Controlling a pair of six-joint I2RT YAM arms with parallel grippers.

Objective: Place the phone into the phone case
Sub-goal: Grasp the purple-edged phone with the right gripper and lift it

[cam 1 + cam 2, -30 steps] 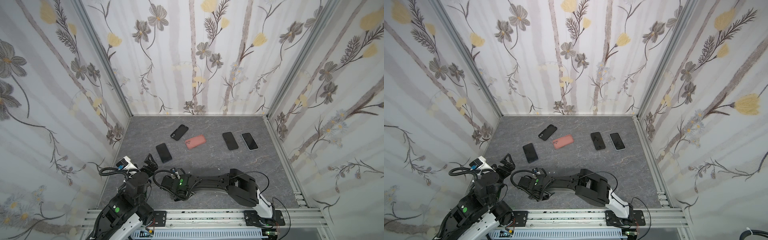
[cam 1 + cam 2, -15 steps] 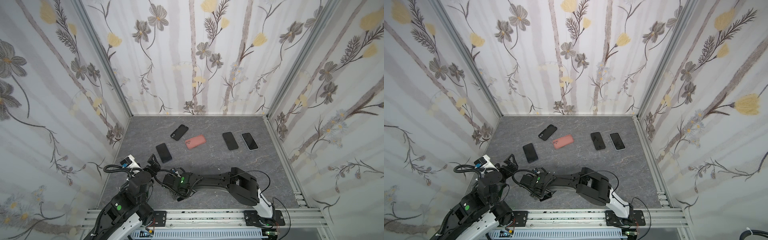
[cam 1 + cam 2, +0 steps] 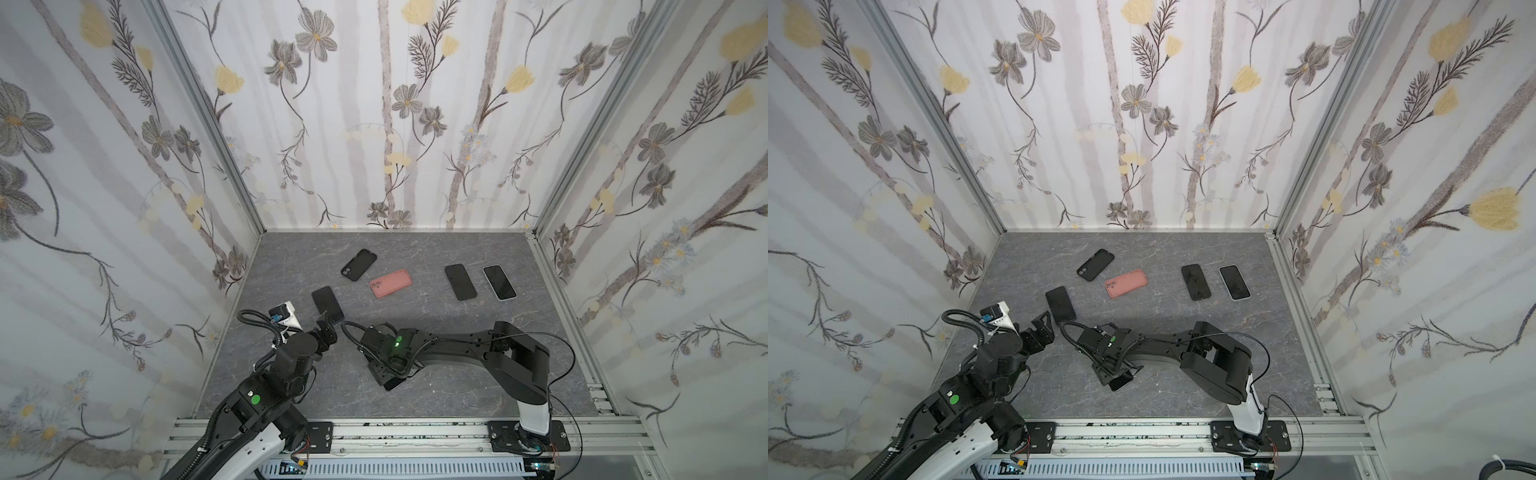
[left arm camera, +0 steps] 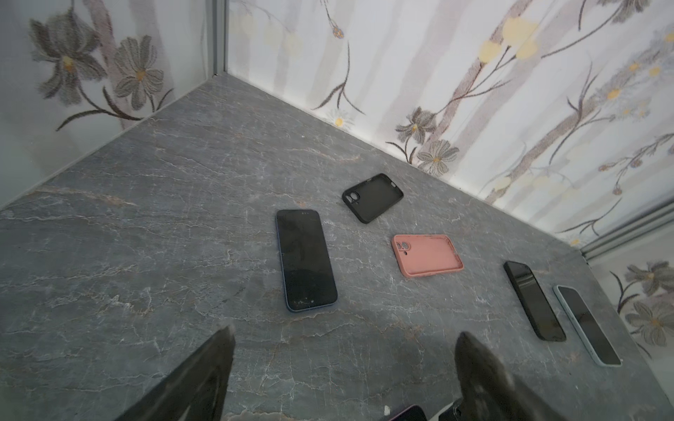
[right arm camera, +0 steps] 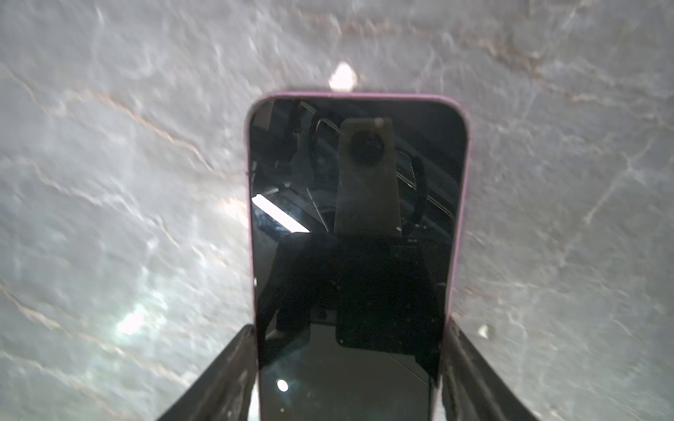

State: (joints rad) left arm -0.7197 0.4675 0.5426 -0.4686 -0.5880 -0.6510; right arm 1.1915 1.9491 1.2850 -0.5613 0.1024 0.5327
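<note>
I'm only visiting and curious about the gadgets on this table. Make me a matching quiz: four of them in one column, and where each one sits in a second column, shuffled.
Things
1. black case
2. pink case
3. blue-edged phone
4. pink-edged phone

Places
A. flanked on both sides by the right pincer
B. nearest the back wall
C. just ahead of the open left pincer
D. just right of the black case in both top views

Pairs: 1-B, 2-D, 3-C, 4-A
</note>
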